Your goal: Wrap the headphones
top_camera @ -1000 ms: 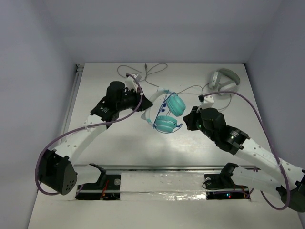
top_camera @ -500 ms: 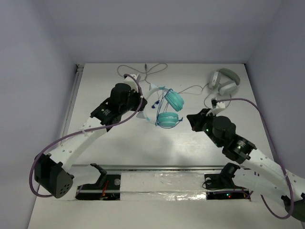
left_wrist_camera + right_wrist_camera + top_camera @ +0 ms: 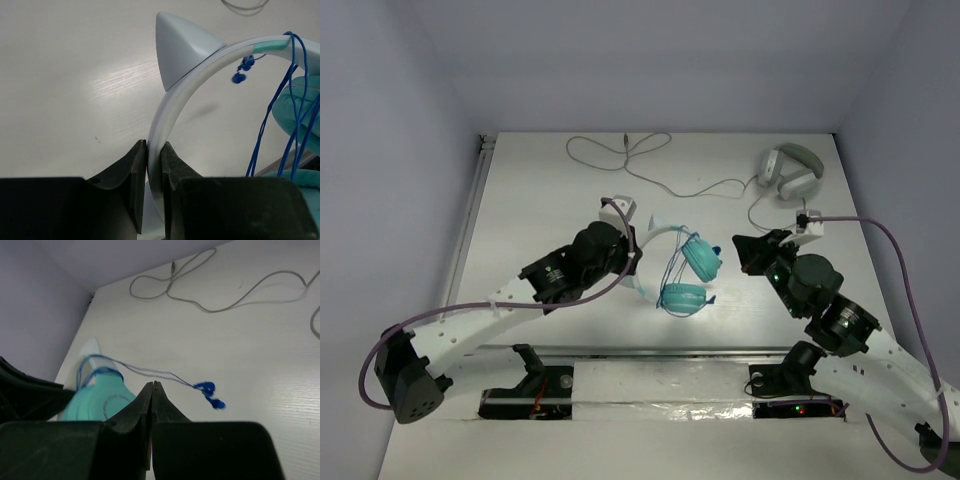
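Note:
The headphones (image 3: 685,278) hang off the table by their pale headband (image 3: 172,105), which has a white cat-ear point. Two teal ear cups (image 3: 701,258) dangle below it, with the thin blue cable (image 3: 295,100) looped around them. My left gripper (image 3: 637,268) (image 3: 154,146) is shut on the headband. My right gripper (image 3: 741,246) (image 3: 152,383) is shut just right of the cups. In the right wrist view the cable runs from a teal cup (image 3: 100,400) past its tips to the loose blue ends (image 3: 210,392). Nothing shows between its fingers.
Grey-white headphones (image 3: 790,170) lie at the back right, their grey cable (image 3: 620,150) (image 3: 200,305) snaking across the back of the table. A metal rail (image 3: 660,355) and the arm bases run along the near edge. Walls close in the left, right and back.
My left arm has carried the headphones toward the near edge and slightly right. My right gripper has drawn back to the right. Both stayed shut.

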{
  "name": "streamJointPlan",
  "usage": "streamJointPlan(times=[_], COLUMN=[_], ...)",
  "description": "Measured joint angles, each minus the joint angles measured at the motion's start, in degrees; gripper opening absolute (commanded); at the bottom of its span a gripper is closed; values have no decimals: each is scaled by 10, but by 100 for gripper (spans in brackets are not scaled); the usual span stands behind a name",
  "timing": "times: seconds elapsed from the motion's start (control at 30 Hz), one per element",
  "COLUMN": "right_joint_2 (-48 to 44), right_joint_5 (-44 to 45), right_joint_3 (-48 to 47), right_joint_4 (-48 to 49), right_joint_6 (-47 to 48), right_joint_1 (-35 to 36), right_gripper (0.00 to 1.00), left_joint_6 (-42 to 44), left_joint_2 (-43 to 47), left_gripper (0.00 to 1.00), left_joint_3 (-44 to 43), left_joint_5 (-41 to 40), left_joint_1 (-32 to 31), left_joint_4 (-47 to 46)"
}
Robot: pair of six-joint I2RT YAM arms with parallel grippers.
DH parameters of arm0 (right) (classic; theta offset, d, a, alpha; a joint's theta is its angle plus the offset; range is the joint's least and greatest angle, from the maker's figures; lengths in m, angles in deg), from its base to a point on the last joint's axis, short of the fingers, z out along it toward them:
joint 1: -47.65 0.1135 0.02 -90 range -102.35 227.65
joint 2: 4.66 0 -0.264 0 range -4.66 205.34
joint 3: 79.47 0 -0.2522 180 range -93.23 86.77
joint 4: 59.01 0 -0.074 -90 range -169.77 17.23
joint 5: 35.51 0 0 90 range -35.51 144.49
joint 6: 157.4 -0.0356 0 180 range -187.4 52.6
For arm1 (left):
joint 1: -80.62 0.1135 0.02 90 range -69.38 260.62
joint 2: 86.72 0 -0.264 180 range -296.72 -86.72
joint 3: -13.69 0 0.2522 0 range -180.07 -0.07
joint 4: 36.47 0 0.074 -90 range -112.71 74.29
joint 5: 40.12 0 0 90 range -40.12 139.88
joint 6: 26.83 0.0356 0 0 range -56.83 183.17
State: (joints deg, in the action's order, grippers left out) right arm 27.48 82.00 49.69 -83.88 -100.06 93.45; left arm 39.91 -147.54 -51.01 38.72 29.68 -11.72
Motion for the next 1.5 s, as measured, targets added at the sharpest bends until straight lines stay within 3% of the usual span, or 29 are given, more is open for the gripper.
streamJointPlan(times=[0.17, 0.43, 0.8, 1.03, 1.13, 1.17, 1.2, 1.23, 1.33, 1.4, 1.43, 1.47, 1.5], right_joint_2=[-7, 14, 100, 106, 106, 106, 106, 106, 106, 104, 102, 98, 91], right_joint_5=[2, -2, -42, -55, -54, -54, -54, -54, -54, -53, -52, -50, -45], right_joint_3=[0, 0, 1, 1, 1, 1, 1, 1, 1, 0, 0, -2, -6], right_joint_4=[0, 2, 28, 29, 29, 29, 29, 29, 28, 26, 24, 21, 12], right_joint_6=[-2, 1, 18, 20, 22, 23, 23, 22, 20, 17, 15, 11, 7], right_joint_1=[0, 0, 0, 0, 0, 0, 0, 0, 0, 0, 0, 0, 0], right_gripper=[0, 2, 4, 4, 7, 9, 12, 25, 52, 60, 72, 87, 88], left_joint_6=[-28, -73, -59, -42, -38, -38, -35, -37, -42, -46, -49, -49, -54], left_joint_2=[-6, -96, -317, -449, -453, -453, -453, -451, -428, -386, -356, -319, -279], left_gripper=[0, 0, 0, 2, 22, 39, 49, 55, 72, 83, 99, 99, 99], left_joint_3=[42, 66, -5, -72, -81, -81, -81, -81, -65, -39, -22, -8, 5], left_joint_5=[-6, -26, -41, -10, 5, 9, 10, 12, 6, -1, -7, -14, -19], left_joint_1=[-43, -42, 96, 128, 128, 128, 128, 127, 127, 127, 127, 126, 124], left_joint_4=[-8, -76, -202, -213, -220, -222, -222, -220, -220, -218, -218, -217, -214])
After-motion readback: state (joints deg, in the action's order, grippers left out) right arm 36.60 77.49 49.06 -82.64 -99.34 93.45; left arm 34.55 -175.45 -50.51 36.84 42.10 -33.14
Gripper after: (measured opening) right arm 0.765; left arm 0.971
